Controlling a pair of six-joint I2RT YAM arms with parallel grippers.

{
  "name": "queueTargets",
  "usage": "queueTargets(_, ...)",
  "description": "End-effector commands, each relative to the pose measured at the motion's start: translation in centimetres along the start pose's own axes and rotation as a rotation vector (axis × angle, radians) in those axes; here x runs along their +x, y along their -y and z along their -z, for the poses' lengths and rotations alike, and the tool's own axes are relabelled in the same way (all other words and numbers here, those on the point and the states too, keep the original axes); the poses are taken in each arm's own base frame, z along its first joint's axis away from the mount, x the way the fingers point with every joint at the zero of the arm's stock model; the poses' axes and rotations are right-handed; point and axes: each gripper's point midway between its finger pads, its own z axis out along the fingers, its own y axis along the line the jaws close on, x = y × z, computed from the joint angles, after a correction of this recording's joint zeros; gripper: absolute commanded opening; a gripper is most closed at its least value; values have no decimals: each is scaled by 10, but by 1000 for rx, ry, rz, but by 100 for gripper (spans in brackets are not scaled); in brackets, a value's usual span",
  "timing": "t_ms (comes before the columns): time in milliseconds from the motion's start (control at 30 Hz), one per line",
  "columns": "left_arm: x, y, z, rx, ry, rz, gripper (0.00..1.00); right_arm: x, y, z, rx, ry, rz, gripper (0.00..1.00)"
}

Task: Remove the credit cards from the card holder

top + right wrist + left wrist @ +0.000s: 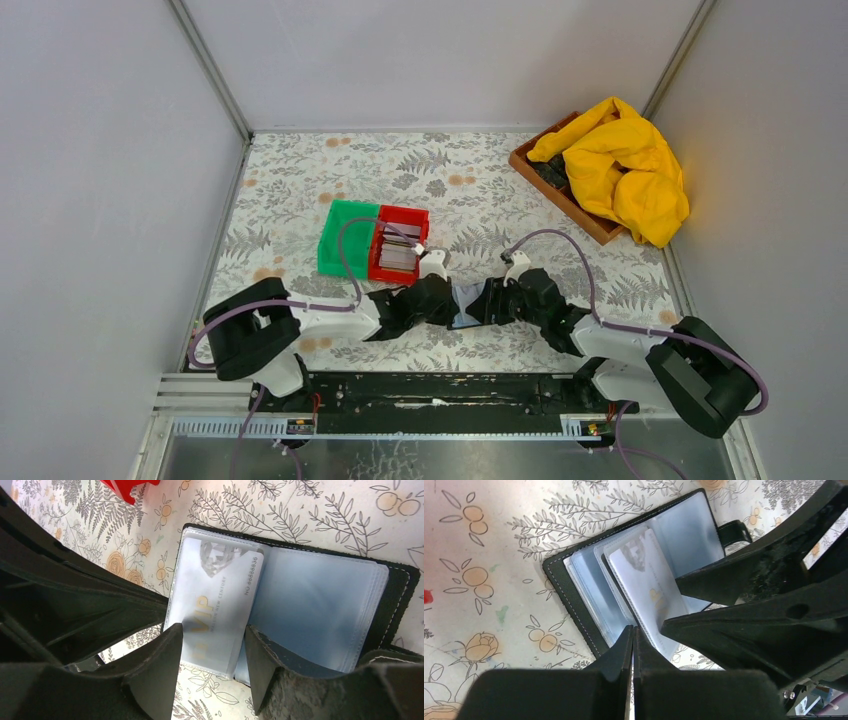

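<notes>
Card holder (467,303) lies open on floral tablecloth (300,200), mid-table, between both grippers, close to red bin (400,245). Left gripper (633,641): fingers pressed together, tips at holder's black edge. Right gripper (212,636): fingers apart, straddling silver VIP card (215,590) in holder's clear sleeve; not clamped on it.

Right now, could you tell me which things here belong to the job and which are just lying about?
Job: card holder, VIP card inside it, red bin holding cards.
Lying about: green bin, wooden tray, yellow cloth.
</notes>
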Motion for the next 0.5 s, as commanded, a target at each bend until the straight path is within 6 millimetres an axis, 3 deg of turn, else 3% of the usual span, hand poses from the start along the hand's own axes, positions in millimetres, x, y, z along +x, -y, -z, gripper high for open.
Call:
queueTargets(0,-26,29,5,68,68,-6,0,-18,-12,2,-46,68,23,55)
queueTargets(467,-22,29,-5,45,43,-30,0,-27,-13,11,-43,119,37,55)
